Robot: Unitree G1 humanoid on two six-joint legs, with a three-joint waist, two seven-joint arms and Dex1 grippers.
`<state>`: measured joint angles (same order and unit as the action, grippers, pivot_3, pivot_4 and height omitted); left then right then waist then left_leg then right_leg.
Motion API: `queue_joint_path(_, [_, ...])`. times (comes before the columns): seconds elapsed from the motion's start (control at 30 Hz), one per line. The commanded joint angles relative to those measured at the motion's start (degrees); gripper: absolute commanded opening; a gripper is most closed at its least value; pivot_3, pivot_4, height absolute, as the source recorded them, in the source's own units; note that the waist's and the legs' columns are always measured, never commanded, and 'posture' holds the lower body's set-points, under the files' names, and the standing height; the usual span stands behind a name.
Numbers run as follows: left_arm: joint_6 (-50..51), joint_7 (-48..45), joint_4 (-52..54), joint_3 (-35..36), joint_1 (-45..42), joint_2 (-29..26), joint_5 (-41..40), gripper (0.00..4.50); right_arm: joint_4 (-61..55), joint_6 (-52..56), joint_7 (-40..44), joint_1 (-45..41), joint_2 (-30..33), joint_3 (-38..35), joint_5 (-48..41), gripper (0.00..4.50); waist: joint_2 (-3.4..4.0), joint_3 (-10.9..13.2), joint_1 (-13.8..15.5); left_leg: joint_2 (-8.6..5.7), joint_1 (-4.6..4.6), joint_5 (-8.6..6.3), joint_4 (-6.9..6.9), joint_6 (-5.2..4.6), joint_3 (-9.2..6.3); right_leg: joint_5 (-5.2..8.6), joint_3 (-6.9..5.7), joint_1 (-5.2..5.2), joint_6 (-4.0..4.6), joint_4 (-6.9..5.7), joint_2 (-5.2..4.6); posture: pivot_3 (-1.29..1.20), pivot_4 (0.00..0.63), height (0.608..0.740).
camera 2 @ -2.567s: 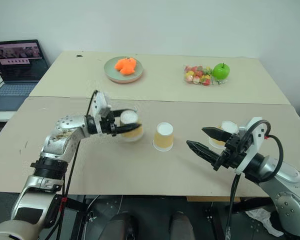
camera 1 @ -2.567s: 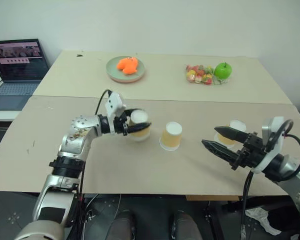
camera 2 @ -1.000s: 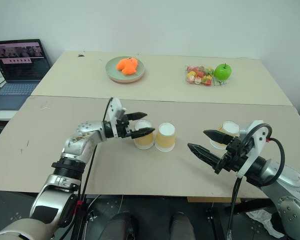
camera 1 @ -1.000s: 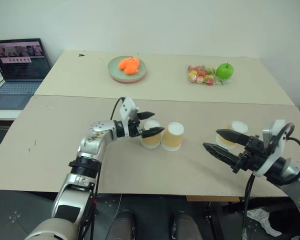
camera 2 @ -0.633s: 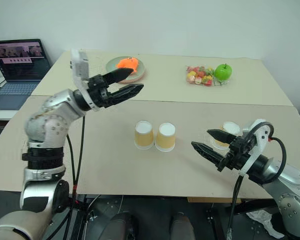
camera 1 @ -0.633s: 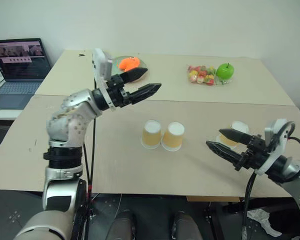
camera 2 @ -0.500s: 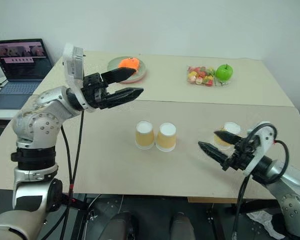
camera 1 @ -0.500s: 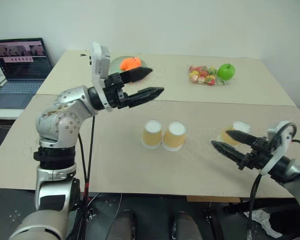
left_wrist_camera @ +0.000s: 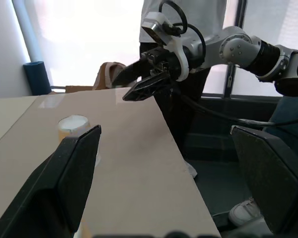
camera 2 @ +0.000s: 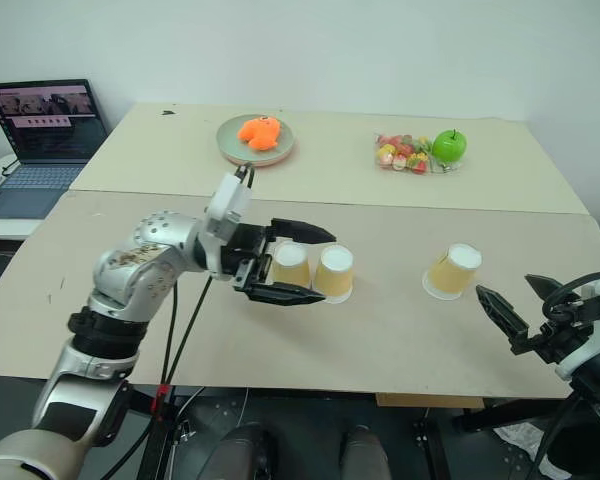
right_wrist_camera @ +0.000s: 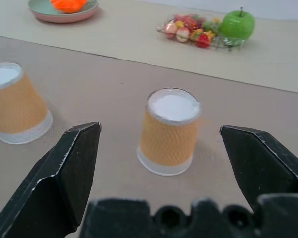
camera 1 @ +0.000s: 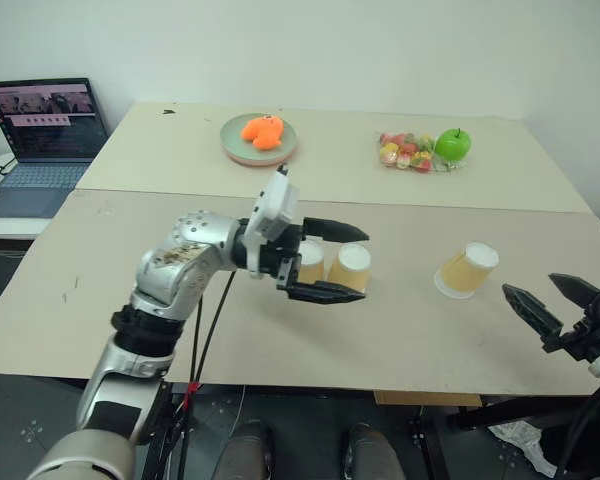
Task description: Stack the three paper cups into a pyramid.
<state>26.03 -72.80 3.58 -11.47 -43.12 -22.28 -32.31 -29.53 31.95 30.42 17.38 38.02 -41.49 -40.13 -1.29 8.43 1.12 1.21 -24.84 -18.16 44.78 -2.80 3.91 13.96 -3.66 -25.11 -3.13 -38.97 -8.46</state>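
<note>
Two paper cups (camera 1: 332,267) sit upside down, side by side and touching, as the base on the table (camera 1: 100,300); third cup (camera 1: 467,270) stands well apart from that pair, right tool (camera 1: 542,301) spread just beside it, probably lining up the pick; left tool (camera 1: 337,262) spread wide above the base pair, holding nothing.

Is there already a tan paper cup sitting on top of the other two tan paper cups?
No, all three tan paper cups stand upside down on the beige table: a touching pair and a lone third cup off to the right.
</note>
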Motion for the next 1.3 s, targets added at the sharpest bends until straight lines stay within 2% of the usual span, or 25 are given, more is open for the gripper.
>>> queue_joint_path(0.03, [-4.2, -0.3, -3.3, -1.0, -2.2, 2.4, 2.3, 4.46, 2.1, -3.2, -0.6, -2.6, -0.2, 2.4, 3.4, 4.50, 0.02, 0.0, -0.2, -0.02, -0.02, 0.00, 0.00, 0.00, 0.00, 0.00, 0.02, -0.04, 0.00, 0.00, 0.00, 0.00, 0.150, 0.673])
queue_joint_path(0.2, [-7.3, -0.5, -6.7, -1.6, -2.2, 4.4, 4.8, 4.46, 8.8, -4.8, 0.4, -9.0, -0.2, 8.6, 6.4, 4.50, 0.05, 0.0, -0.6, -0.03, 0.00, 0.00, -0.01, 0.00, 0.00, 0.02, 0.06, -0.06, -0.01, -0.03, 0.00, 0.00, 0.150, 0.673])
queue_joint_path(0.5, [-6.1, 1.2, -2.6, 0.4, 0.6, 1.0, 5.1, 4.46, 24.1, -12.4, 4.1, -18.8, -1.0, 14.6, 11.0, 4.50, 0.17, 0.1, -0.4, -0.11, -0.07, 0.00, -0.01, -0.02, -0.06, 0.05, 0.05, -0.07, -0.06, -0.02, -0.04, 0.00, 0.150, 0.673])
queue_joint_path(1.3, [-3.4, 9.4, 3.0, 3.4, 5.3, -2.2, 4.8, 4.46, 42.8, -19.7, 10.2, -34.0, -2.2, 20.6, 15.1, 4.50, 0.37, 0.2, -0.5, -0.13, -0.07, 0.07, 0.00, 0.11, -0.07, 0.05, 0.04, -0.07, -0.06, -0.05, -0.06, 0.00, 0.150, 0.673])
